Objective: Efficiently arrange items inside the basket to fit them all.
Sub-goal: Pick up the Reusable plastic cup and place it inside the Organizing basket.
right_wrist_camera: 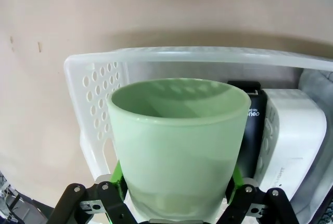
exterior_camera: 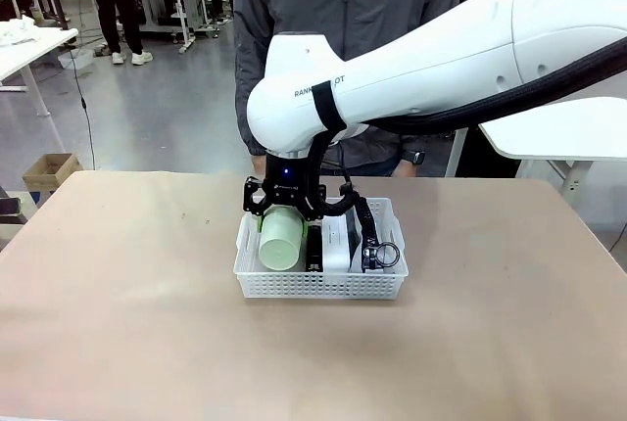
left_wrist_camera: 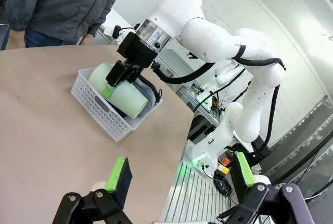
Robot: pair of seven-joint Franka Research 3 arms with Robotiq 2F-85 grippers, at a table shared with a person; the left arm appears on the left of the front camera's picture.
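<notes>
Currently the right tool grips the pale green plastic cup lying sideways over the left end of the shallow white perforated basket; the left tool hangs wide open, empty. Released crooked, the cup could roll onto the black stapler and stick out.

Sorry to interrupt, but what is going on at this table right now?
The right gripper is shut on the pale green cup, holding it on its side over the left end of the white basket. A black stapler and a white boxy device already lie in the basket beside it. The left gripper hangs open, away from the basket. A person stands at the far side of the table, watching.
</notes>
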